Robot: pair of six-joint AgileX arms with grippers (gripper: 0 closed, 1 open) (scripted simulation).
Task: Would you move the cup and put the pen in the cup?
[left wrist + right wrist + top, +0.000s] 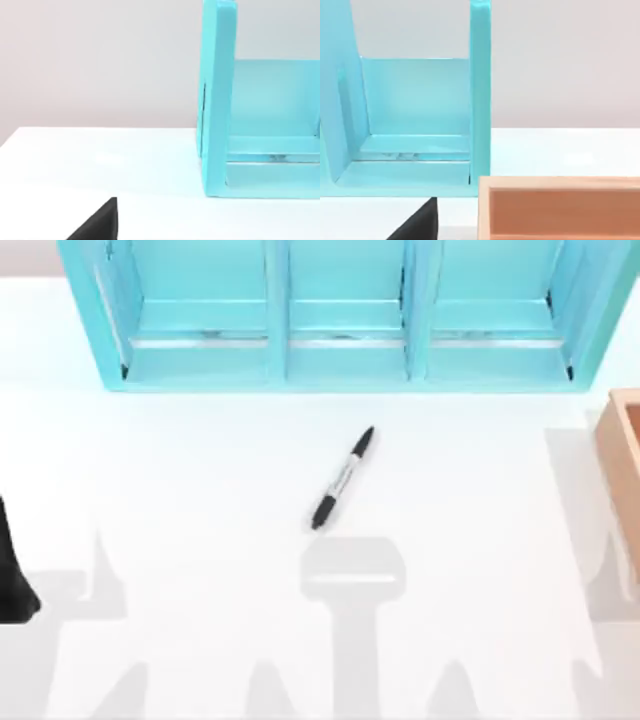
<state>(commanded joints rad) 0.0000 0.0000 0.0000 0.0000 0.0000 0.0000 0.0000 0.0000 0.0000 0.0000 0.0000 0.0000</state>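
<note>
The pen [343,478] lies flat on the white table near its middle, slanted, with a black cap, a black end and a grey-white barrel. The cup is out of view. My left arm [12,575] is a dark shape at the table's left edge, far from the pen. A black corner of my left gripper [98,223] juts into the left wrist view above bare table. In the right wrist view a black corner of my right gripper [419,223] sits beside a tan box.
A light blue shelf unit [340,315] with three bays spans the back of the table. An open tan wooden box [622,455] stands at the right edge; its wall [560,207] is close to the right wrist camera.
</note>
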